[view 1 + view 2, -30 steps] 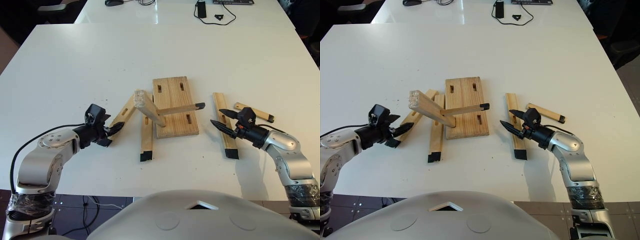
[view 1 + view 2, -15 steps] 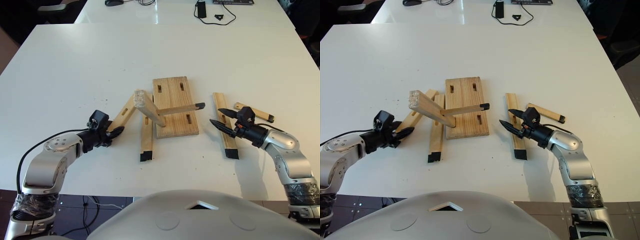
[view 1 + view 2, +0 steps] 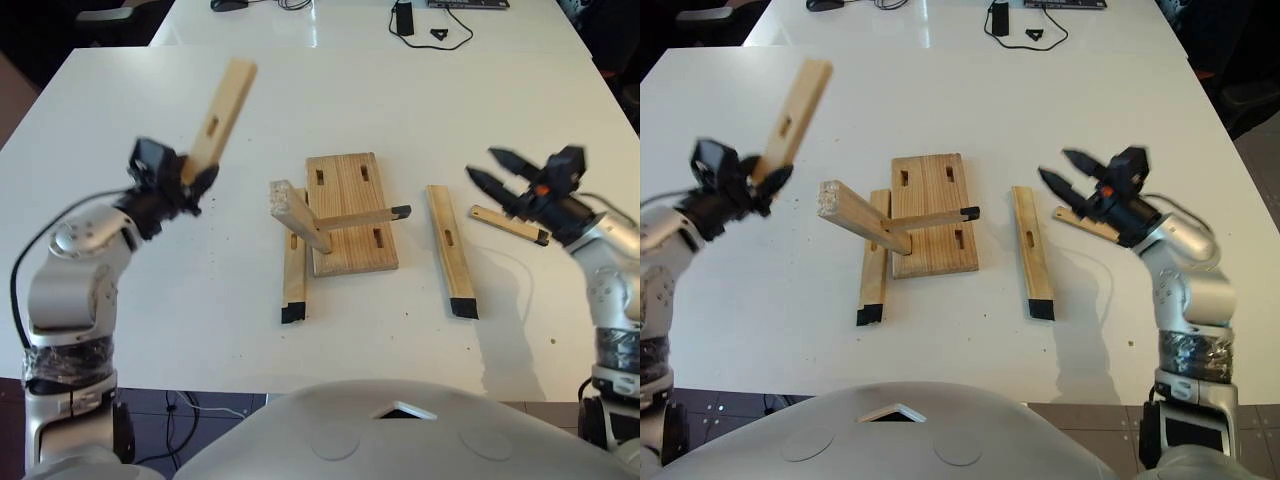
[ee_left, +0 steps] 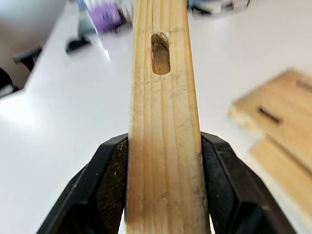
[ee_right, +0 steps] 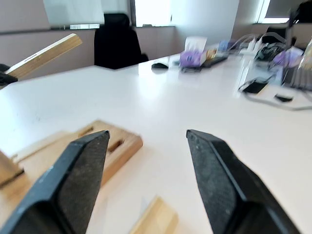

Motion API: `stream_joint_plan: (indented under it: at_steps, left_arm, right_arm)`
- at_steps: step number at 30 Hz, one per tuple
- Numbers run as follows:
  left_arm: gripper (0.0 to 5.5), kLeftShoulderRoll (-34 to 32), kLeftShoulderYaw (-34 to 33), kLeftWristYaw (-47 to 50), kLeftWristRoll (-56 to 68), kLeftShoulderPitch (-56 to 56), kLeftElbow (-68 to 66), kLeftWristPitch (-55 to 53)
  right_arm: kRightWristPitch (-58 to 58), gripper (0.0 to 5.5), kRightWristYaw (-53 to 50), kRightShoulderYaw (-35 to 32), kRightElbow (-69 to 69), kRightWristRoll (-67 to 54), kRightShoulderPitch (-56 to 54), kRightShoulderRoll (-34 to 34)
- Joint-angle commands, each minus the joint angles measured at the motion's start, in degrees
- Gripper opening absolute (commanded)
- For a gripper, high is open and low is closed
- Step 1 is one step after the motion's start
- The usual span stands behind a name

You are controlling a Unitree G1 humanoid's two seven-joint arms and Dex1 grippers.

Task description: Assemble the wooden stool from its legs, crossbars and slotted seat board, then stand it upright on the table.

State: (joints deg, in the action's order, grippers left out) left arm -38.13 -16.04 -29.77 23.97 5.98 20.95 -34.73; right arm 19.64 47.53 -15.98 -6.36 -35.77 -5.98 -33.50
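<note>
The slotted seat board [image 3: 348,210] lies flat mid-table. A leg [image 3: 297,219] with a black-tipped crossbar [image 3: 362,215] pegged into it stands up from one of the board's slots. Another leg [image 3: 292,275] lies just left of the board, and a third leg [image 3: 450,250] lies to its right. A short crossbar [image 3: 508,225] lies farther right. My left gripper [image 3: 190,178] is raised over the table's left side, shut on a slotted leg [image 3: 222,110] that points up and away; its fingers [image 4: 109,180] clamp both edges. Above the short crossbar my right gripper [image 3: 487,167] hangs open, with nothing between its fingers [image 5: 80,180].
The white table [image 3: 150,300] has bare room at the front and far left. A second table behind carries a mouse [image 3: 228,5], a black adapter [image 3: 402,18] and cables.
My left gripper has closed on the leg that lay left of the board and lifted it up and back. My right gripper has risen and pulled right, away from the right-hand leg.
</note>
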Motion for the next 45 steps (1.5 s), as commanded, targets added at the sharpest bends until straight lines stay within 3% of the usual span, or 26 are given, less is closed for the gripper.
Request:
stream_joint_plan:
  at_steps: [1,4,7,12,30,36,44,45]
  left_arm:
    - [2.03,-3.02,-1.21,-8.18,8.81,9.19,6.68,1.66]
    - [2.03,-4.55,-0.80,-12.78,18.63,18.70,8.47,-1.92]
    - [2.03,-1.08,2.40,-12.88,28.17,26.63,9.48,-5.04]
    - [2.03,3.09,8.59,-12.59,36.06,25.29,14.15,-7.53]
    - [2.03,-0.01,15.79,-23.22,31.38,25.08,9.79,-7.10]
    - [2.03,-0.09,15.99,-24.08,31.59,26.25,9.18,-7.48]
    - [2.03,0.51,14.64,-23.44,33.01,27.39,7.51,-9.29]
    - [2.38,0.85,14.76,-22.94,32.75,27.66,7.33,-9.49]
  right_arm:
    - [5.52,2.90,-0.85,-0.91,-4.60,-5.00,-8.20,-2.59]
    - [10.18,2.90,-0.17,-0.14,-8.92,-11.01,-13.33,-2.79]
    - [12.96,2.90,1.60,1.86,-12.46,-15.83,-17.81,-2.58]
    - [16.42,2.90,7.04,5.39,-15.84,-22.38,-23.02,-2.87]
    - [20.31,2.90,13.24,6.20,-13.94,-27.33,-30.08,-4.89]
    - [20.79,2.06,16.18,6.50,-14.80,-27.13,-28.82,-6.84]
    - [19.36,2.06,19.13,6.81,-12.30,-24.24,-27.73,-8.32]
    - [18.88,2.06,18.81,6.94,-12.07,-23.72,-27.87,-8.08]
